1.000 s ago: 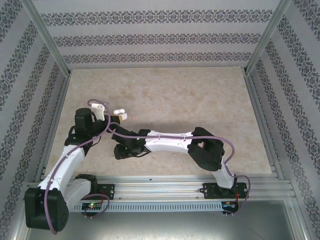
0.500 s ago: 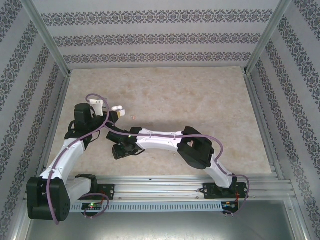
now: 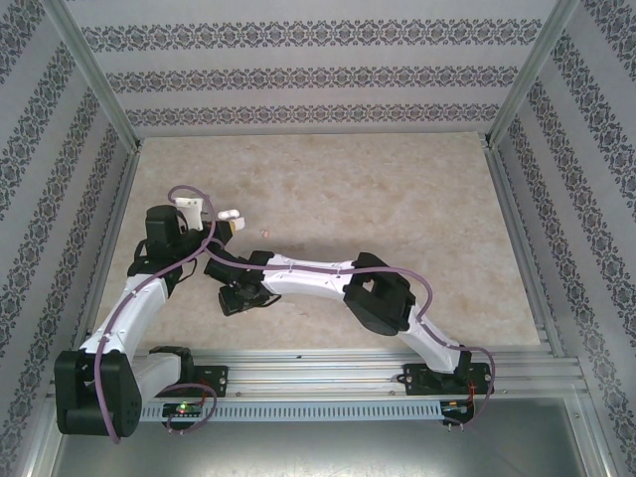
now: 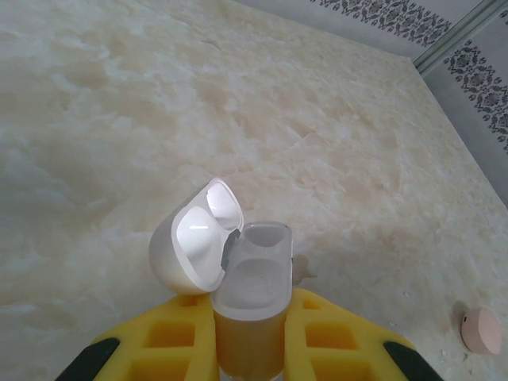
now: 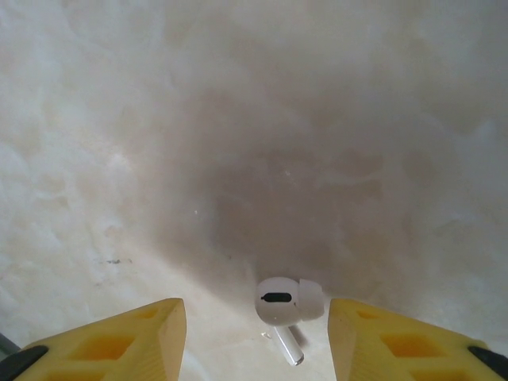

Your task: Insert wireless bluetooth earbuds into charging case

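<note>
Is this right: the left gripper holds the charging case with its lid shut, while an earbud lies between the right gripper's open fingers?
Not quite: the left wrist view shows the charging case in the left gripper with its lid open. The earbud does lie between the right gripper's open fingers.

This is a robotics lab test cell rather than a lived-in room: a box framed in bare aluminium posts (image 3: 94,84), with walls (image 3: 318,75) papered in striped grey damask like a staged backdrop, and a marble-look surface (image 3: 397,189) inside. A white-and-black left arm (image 3: 129,318) and right arm (image 3: 308,278) are bolted to a slotted metal rail (image 3: 318,373) at the near edge, trailing purple cables (image 3: 174,188)
</note>
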{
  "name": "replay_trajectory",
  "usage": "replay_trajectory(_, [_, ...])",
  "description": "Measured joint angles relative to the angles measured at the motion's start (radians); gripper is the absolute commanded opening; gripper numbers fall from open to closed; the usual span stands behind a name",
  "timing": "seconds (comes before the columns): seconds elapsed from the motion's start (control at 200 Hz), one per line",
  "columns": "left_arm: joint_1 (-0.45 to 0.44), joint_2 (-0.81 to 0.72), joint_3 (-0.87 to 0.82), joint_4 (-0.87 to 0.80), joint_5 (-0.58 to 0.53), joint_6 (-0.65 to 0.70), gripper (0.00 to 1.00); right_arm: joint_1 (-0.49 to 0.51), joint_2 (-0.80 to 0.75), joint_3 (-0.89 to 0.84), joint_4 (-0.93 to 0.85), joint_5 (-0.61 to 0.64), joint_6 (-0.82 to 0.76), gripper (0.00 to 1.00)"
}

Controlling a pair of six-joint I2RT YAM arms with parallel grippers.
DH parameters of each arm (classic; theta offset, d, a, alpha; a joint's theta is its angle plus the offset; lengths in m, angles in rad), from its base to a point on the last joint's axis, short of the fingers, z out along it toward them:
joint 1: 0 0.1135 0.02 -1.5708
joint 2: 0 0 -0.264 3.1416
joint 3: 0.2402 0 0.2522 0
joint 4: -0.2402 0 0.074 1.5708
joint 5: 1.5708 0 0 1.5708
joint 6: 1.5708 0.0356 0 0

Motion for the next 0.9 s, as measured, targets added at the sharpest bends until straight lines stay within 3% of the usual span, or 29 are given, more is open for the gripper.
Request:
replay_trajectory(0.31, [0.006,0.0,-0.015,0.0,-0.014,0.012,0.0,0.0,0.028,0.033,-0.045,0.018,-0.015,0.5])
replay_trajectory(0.515, [0.006,0.0,-0.015,0.0,-0.021,0.014,0.0,0.0,0.04,0.052,-0.054,0.018,-0.018,0.41])
replay_trajectory(0.899, [0.006,0.001,-0.016,0.0,-0.038,0.014,0.0,0.0,0.064,0.084,-0.069,0.018,-0.018,0.41])
